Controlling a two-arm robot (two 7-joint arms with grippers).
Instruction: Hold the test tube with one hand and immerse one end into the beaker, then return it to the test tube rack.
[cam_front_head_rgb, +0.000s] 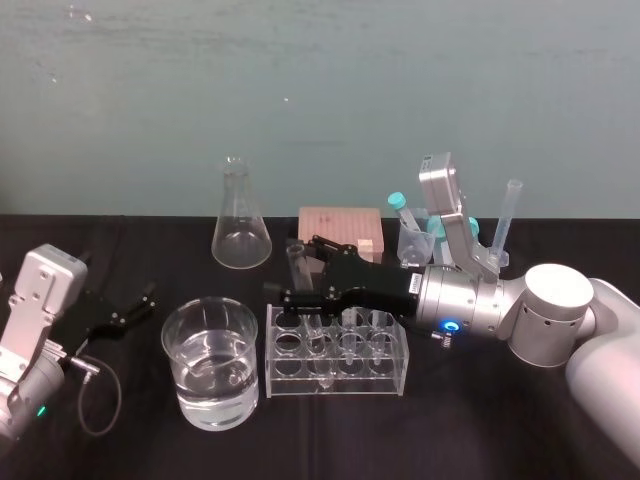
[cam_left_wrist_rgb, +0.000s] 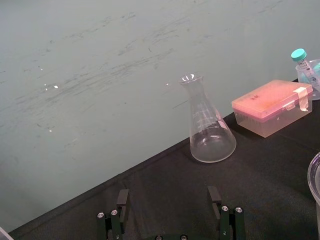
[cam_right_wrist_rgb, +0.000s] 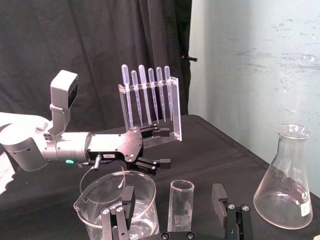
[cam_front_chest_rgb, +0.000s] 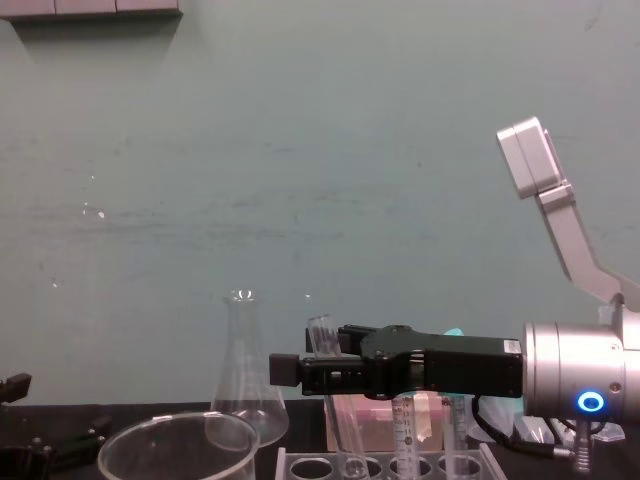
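Tabletop, right end effector open astride test tube in rack, beaker beside, flask behind, left end effector open

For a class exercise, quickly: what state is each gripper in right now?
Left gripper: jaws open, holding nothing.
Right gripper: jaws open on either side of the test tube, not closed on it.

conical flask: upright, counter rear | pink box: near flask, on its right | teal-capped tubes: leaning, right of box | pipette stand: six pipettes upright
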